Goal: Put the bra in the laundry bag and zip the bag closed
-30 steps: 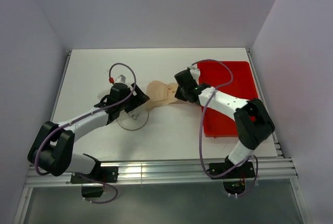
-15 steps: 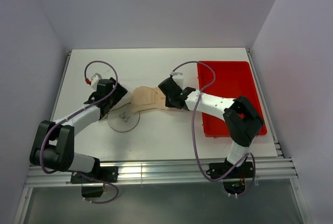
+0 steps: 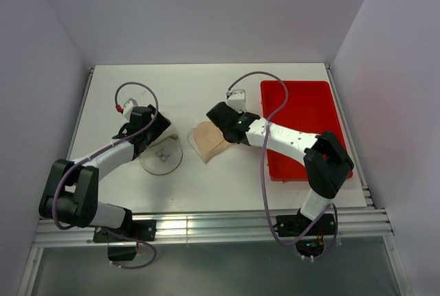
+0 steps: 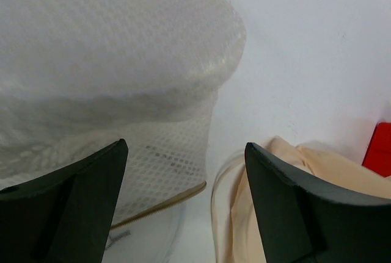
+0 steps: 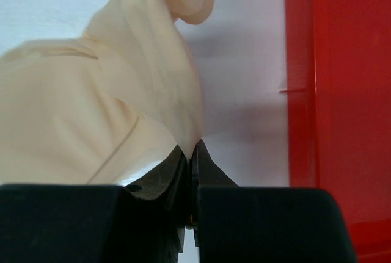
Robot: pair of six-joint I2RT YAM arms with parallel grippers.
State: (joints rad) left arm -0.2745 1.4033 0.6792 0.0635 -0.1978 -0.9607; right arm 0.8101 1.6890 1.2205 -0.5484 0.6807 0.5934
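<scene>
The beige bra (image 3: 208, 141) lies bunched on the white table, right of the laundry bag (image 3: 161, 155), a round off-white mesh pouch with a dark print on its face. My right gripper (image 3: 218, 126) is shut on the bra's edge; the right wrist view shows the fabric (image 5: 104, 104) pinched between the closed jaws (image 5: 194, 153). My left gripper (image 3: 159, 134) is open at the bag's far rim. In the left wrist view the mesh bag (image 4: 104, 61) with its zip edge fills the left, and the bra (image 4: 293, 177) lies at lower right.
A red rectangular tray (image 3: 302, 124) sits at the right of the table, under the right forearm; its edge shows in the right wrist view (image 5: 342, 92). Grey walls stand close on both sides and behind.
The right gripper has dragged the bra left and nearer, so it now lies bunched beside the bag. The left gripper has moved left with the bag and is still moving.
</scene>
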